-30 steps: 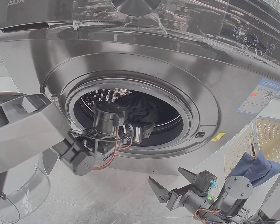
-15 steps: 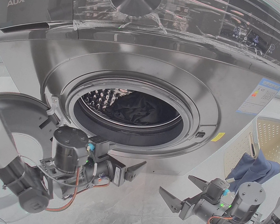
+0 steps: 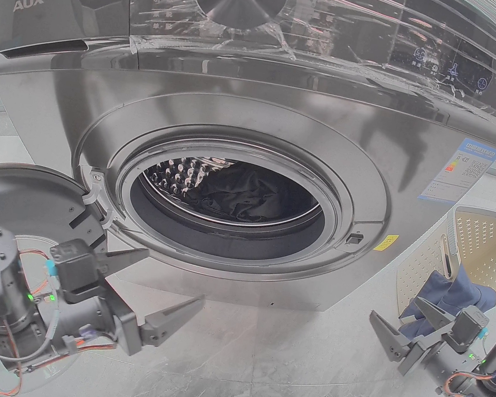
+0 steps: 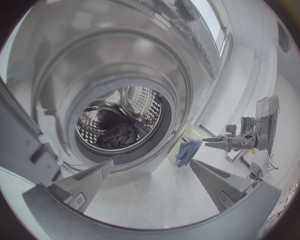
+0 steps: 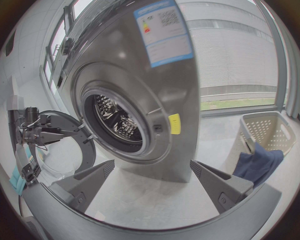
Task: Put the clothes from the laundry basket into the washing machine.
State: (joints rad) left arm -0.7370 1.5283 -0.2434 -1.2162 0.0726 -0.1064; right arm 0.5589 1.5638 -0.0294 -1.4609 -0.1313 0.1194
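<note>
Gleaming perforated drum [image 3: 176,174] (crumpled dark cloth [image 3: 249,193] inside)

The floor [image 3: 267,376] in front of me is pale grey tile with faint veining. Thin dark seams run between the large slabs, and the surface is glossy with soft reflections. To my right, a tall window [image 5: 250,90] with a dark upright frame [image 5: 279,62] reaches almost to the floor. Through it I see a building [image 5: 231,47] with a pale, horizontally ribbed front and a strip of green grass [image 5: 237,103] at its foot. Elsewhere in the room rises a white panelled wall [image 4: 247,56]. Even daylight fills the space.
</note>
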